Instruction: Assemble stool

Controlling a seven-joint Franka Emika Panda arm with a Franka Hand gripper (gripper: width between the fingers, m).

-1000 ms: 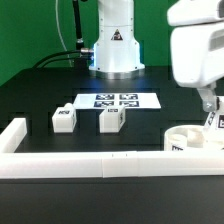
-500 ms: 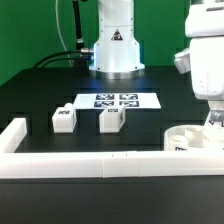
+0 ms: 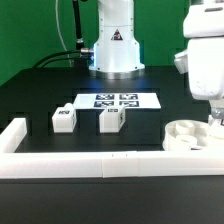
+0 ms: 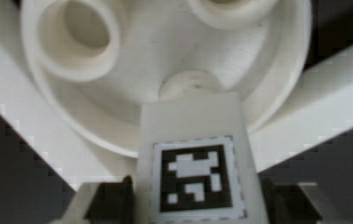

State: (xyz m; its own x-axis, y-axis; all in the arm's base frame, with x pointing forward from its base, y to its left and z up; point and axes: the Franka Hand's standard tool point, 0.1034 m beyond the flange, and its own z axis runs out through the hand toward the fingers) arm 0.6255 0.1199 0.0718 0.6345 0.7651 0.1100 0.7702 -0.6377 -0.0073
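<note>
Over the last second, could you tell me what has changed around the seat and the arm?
The arm's wrist drew back toward the exterior view's right, with the tool, shut on a white blocky plastic leg, staying by the round white plastic seat. The two loose white legs and the marker board stayed put.

The black table (image 3: 38,98) carries the thin flat white marker board (image 3: 118,101), two white blocky plastic legs (image 3: 64,119) (image 3: 111,120), a round white plastic seat (image 3: 190,136) and a long white border rail (image 3: 90,164).

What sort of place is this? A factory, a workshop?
Probably a robotics research lab: a robot arm stands on a black table, its gripper holds a tagged leg at the stool seat, and a marker board lies near two more legs.
</note>
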